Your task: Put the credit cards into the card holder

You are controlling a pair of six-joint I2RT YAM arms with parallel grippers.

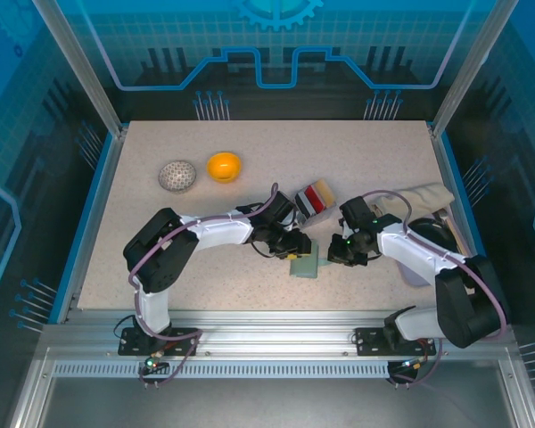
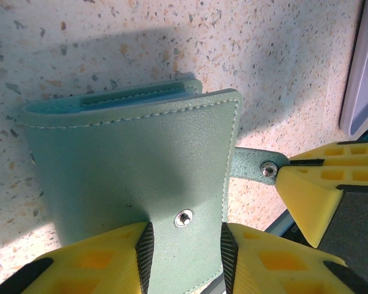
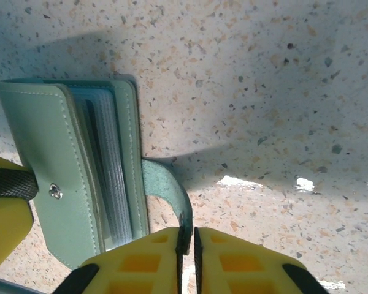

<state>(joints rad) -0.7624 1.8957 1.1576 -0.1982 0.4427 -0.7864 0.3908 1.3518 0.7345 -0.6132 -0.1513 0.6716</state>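
**A:** Start at the claws. What has each got?

**B:** The right gripper [image 3: 187, 245] is clenched tight on the snap tab [image 3: 165, 190], its jaws almost meeting. The left gripper [image 2: 184, 252] is part open over the front cover of the card holder [image 2: 122, 147], with one yellow finger on either side of the snap stud.

**A:** So the holder sits between them?

**B:** Yes, at 6 o'clock from the middle of the table [image 1: 366, 152]. I cannot tell whether it touches the surface. The credit cards [image 1: 314, 198] lie in a small stack at 12 o'clock of it, near but apart.

**A:** How will it handle?

**B:** Light and soft, I'd judge. The cover flexes and the tab is a limp strap. Pulling the tab should spread the covers rather than carry the holder. The stitched cover edge looks like the firmer place to hold. The cards look thin, stiff and slick, so they may be awkward to lift off a flat top.

**A:** Which way does it point?

**B:** In the right wrist view its long axis runs 12 to 6. The inner sleeves show edge-on between the covers, and the tab trails toward 5. In the left wrist view the fold is at 9 and the tab sticks out at 3.
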